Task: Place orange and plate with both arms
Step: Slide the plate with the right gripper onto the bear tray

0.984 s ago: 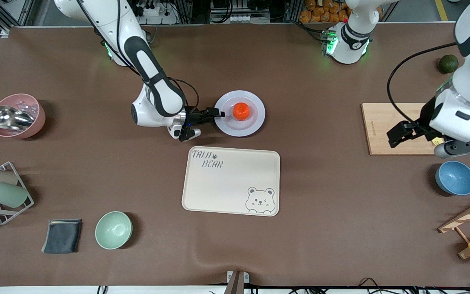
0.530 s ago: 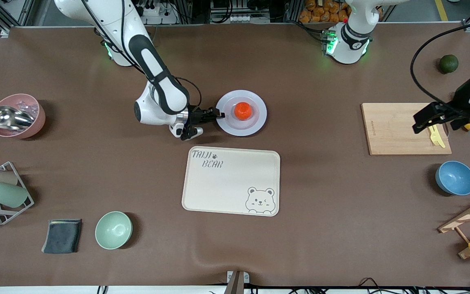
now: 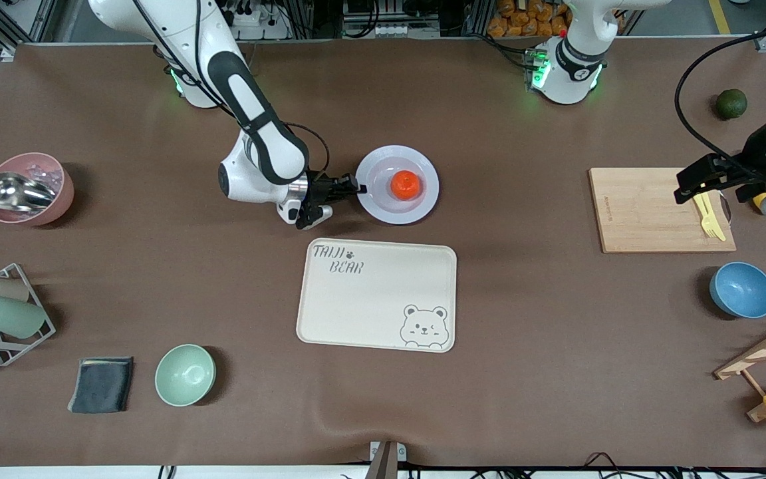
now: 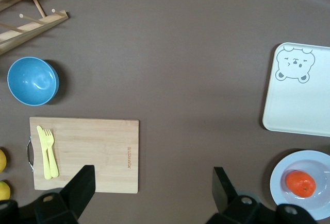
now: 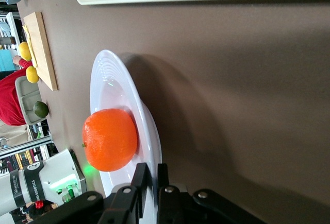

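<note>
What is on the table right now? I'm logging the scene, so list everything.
plate: 1, white, mid-table, rim pinched
orange: 1, orange-red, on plate
tray: 1, cream, nearer camera than plate
cutting board: 1, wood, left arm's end
fork: 1, yellow, on board
blue bowl: 1
green bowl: 1
pink bowl: 1, holds scoop
dark fruit: 1
cloth: 1, grey
right gripper: shut on plate rim
left gripper: open, over board

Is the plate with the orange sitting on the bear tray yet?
No. The plate, with the orange on it, is off the bear tray, its rim pinched by the right gripper.
</note>
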Controlling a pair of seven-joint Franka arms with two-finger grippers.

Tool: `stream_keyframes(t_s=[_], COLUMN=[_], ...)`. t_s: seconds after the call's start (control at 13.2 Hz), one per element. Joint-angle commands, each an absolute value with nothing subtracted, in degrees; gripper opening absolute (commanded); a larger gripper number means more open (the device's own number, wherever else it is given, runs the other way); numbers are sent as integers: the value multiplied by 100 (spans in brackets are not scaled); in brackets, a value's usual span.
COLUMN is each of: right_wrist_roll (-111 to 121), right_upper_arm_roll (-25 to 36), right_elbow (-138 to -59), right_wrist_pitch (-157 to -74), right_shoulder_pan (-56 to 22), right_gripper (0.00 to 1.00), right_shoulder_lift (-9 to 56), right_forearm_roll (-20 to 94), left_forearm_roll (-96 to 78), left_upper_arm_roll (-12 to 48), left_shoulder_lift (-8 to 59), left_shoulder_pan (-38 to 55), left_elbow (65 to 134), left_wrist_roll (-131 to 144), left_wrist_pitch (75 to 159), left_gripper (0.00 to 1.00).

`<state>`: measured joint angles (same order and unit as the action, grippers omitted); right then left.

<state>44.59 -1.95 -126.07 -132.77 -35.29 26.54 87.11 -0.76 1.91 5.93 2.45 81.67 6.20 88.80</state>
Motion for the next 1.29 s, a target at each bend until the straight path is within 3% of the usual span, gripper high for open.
stream_keyframes(t_s=[0.0, 0.53, 1.21], right_wrist_roll=[4447, 4421, 4263], right_upper_arm_roll=[-184, -167, -141], right_elbow=[-12586, -12455, -12042], right_wrist_pitch=[-13369, -12499, -12322], right_shoulder_pan=[-3569, -3323, -2286], right_gripper=[0, 0, 0], right_shoulder_lift=[2558, 2276, 2329], right_forearm_roll=[8886, 9526, 9527], left_forearm_roll=[-211, -132, 26], left_upper_arm_roll=[123, 141, 149], left_shoulder_lift=[325, 281, 360], left_shoulder_pan=[211, 263, 264], left_elbow=[8455, 8446, 8429], left_wrist_roll=[475, 483, 492], left_wrist_pitch=[8859, 8868, 8877], left_gripper=[100, 100, 100])
